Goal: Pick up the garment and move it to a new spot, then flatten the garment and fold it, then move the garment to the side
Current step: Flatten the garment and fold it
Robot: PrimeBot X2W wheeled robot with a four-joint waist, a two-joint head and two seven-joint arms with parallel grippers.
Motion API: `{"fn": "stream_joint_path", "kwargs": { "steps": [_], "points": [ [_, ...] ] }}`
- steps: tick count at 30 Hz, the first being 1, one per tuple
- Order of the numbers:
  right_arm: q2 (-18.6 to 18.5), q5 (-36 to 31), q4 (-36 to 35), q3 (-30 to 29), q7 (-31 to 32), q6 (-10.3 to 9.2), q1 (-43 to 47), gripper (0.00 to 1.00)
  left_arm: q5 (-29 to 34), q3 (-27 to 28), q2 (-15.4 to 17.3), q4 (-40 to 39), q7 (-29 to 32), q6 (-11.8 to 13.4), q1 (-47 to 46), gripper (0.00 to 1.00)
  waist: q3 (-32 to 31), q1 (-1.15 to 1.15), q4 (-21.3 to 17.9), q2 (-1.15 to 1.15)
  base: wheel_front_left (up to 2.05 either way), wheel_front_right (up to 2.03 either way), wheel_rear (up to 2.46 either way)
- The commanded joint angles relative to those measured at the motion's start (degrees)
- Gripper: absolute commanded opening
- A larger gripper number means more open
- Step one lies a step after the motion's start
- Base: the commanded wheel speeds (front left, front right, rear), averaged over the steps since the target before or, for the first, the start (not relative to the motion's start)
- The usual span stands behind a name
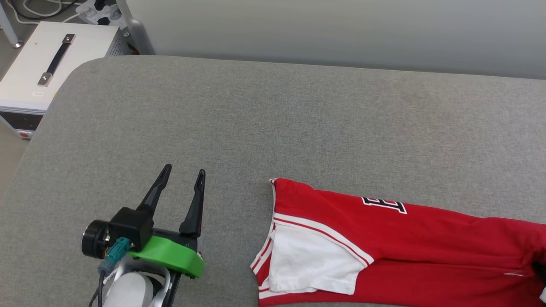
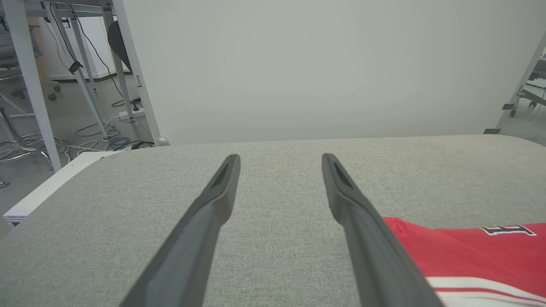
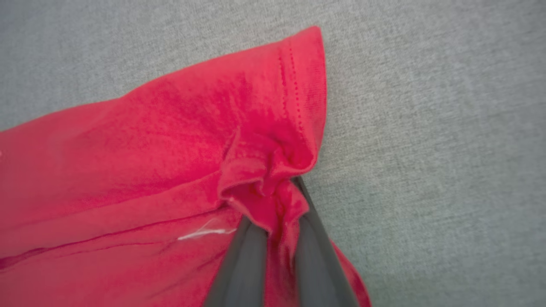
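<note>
The garment, a red T-shirt with a white sleeve and black lettering, lies folded lengthwise along the front right of the grey table. My left gripper hovers open to its left with nothing between its fingers; in the left wrist view the garment sits beside the right finger of that gripper. In the right wrist view my right gripper is shut on a bunched fold of the garment near its stitched hem corner.
A white box with a black handle stands on the floor past the table's left edge. A pale wall runs behind the table. Cables and metal table legs stand at the far left.
</note>
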Motion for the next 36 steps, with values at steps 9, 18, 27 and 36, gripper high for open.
{"fn": "stream_joint_path", "kwargs": {
  "steps": [9, 18, 27, 36],
  "points": [
    [1.4, 0.6, -3.4, 1.3, -0.4, -0.1, 2.1, 0.0, -0.3, 0.1, -0.6, 0.6, -0.3, -0.2, 2.0, 1.0, -1.9, 0.0, -0.5, 0.0, 0.0, 0.0, 0.0],
    [4.1, 2.1, -13.5, 4.5, 3.6, -0.1, 7.3, 0.0, -0.6, 0.5, -0.9, 0.7, -0.3, -0.2, 3.2, 1.0, -3.4, 0.0, -0.5, 0.0, 0.0, 0.0, 0.0],
    [10.1, 4.5, -23.7, 11.0, 7.8, -0.1, 8.3, 0.0, -0.7, 0.5, -0.8, 0.7, -0.3, -0.2, 3.1, 1.0, -3.6, 0.0, 0.3, 0.0, 0.0, 0.0, 0.0],
    [17.6, 8.8, -27.6, 18.9, 7.7, -0.1, 5.7, 0.0, -1.0, 0.4, -0.7, 1.0, -0.3, -0.2, 3.1, 1.0, -3.9, 0.0, 1.6, 0.0, 0.0, 0.0, 0.0]
  ]
}}
